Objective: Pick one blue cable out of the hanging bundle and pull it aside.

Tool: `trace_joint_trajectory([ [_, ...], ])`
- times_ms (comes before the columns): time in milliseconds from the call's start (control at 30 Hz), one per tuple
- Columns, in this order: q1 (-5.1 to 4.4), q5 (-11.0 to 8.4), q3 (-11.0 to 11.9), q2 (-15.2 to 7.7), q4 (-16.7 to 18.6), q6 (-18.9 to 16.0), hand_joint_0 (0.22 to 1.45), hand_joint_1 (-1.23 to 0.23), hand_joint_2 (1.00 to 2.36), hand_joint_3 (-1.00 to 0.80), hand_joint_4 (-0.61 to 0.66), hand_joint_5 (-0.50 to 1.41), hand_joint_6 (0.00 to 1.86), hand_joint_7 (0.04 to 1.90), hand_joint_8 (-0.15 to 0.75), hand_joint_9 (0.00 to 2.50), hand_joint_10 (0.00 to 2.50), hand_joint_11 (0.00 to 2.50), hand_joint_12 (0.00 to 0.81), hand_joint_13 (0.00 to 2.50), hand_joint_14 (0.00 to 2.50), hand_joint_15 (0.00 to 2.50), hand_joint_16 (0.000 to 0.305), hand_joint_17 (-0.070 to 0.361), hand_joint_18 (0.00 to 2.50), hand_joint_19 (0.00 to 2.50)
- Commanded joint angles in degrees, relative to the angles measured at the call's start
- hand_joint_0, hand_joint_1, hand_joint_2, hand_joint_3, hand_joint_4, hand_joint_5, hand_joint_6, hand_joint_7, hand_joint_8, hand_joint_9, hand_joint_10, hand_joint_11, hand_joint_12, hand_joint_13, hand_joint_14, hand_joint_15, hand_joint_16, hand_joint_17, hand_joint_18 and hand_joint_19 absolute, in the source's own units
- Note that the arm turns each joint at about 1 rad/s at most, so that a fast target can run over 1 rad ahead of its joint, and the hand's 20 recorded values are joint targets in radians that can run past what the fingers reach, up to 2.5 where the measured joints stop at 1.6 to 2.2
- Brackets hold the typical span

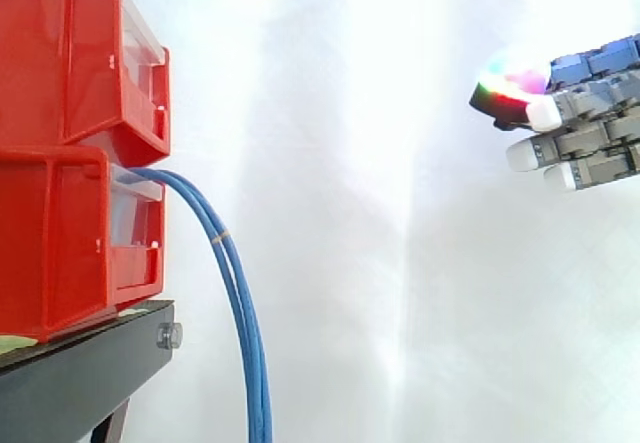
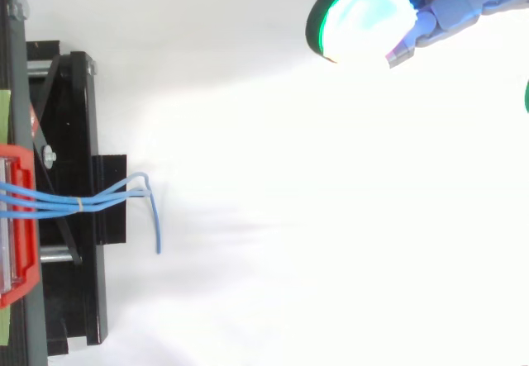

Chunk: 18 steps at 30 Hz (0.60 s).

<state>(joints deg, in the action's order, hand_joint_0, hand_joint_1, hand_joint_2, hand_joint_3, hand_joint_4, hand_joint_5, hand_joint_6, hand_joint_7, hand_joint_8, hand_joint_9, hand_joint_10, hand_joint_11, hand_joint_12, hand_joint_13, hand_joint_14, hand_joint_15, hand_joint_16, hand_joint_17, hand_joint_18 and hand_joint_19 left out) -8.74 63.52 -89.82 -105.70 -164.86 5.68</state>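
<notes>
Curtain [image 1: 400, 263] of white cloth backs the whole scene in the side view. Two red bins, one [image 1: 70, 53] stacked on the other [image 1: 60, 243], stand at 9 o'clock in that view, each with a clear plate across its front. They rest on a black stand [image 1: 80, 373] at 8 o'clock. From above, the stand [image 2: 78, 300] runs down the 9 o'clock edge.

The robot's hand [image 1: 590, 123] hangs at 3 o'clock in the side view, well apart from the bins and touching nothing. Its fingers are stretched out straight toward 9 o'clock and hold nothing. Their pads [image 1: 525, 153] are white, and one pad above them glows in mixed colours. In the top view the hand [image 2: 463, 7] sits at 1 o'clock, with a cyan, green-rimmed pad [image 2: 364, 15] at its tip.

The blue cables [image 1: 240, 313] leave the top front of the lower bin. They arc out toward 3 o'clock and drop close together to the 6 o'clock edge. From above, the cables [image 2: 107, 197] lie at 9 o'clock, fanning apart beyond the stand, and one loose end curls toward 6 o'clock.

A pale tie [image 1: 224, 234] binds the strands just below the bend. A silver bolt [image 1: 168, 336] sits in the stand's front end.
</notes>
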Motion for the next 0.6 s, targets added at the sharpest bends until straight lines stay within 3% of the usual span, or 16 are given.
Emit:
trace_joint_trajectory([
  [0, -0.40, -0.94, 0.00, -0.04, 0.15, 1.08, 0.51, -0.61, 1.01, -0.44, 0.23, -0.17, 0.50, 0.83, 0.268, 0.75, 0.00, 0.16, 0.336, 0.47, 0.00, 0.12, 0.048, 0.107, 0.37, 0.20],
  [200, -1.10, -1.56, 0.00, -0.91, 1.64, 3.10, 0.51, -0.62, 1.00, -0.44, 0.21, -0.18, 0.50, 0.83, 0.267, 0.74, 0.00, 0.16, 0.327, 0.47, 0.00, 0.10, 0.039, 0.088, 0.35, 0.14],
  [467, -1.63, -2.17, 0.00, -3.11, 3.14, 2.84, 0.45, -0.64, 1.00, -0.48, 0.09, -0.24, 0.50, 0.74, 0.210, 0.35, 0.00, 0.00, 0.325, 0.31, 0.00, 0.05, 0.044, 0.098, 0.21, 0.11],
  [567, -1.81, -2.88, 0.00, -3.11, 5.42, 3.19, 0.45, -0.65, 1.00, -0.48, 0.08, -0.25, 0.50, 0.71, 0.200, 0.27, 0.00, 0.00, 0.324, 0.29, 0.00, 0.05, 0.045, 0.100, 0.21, 0.12],
])
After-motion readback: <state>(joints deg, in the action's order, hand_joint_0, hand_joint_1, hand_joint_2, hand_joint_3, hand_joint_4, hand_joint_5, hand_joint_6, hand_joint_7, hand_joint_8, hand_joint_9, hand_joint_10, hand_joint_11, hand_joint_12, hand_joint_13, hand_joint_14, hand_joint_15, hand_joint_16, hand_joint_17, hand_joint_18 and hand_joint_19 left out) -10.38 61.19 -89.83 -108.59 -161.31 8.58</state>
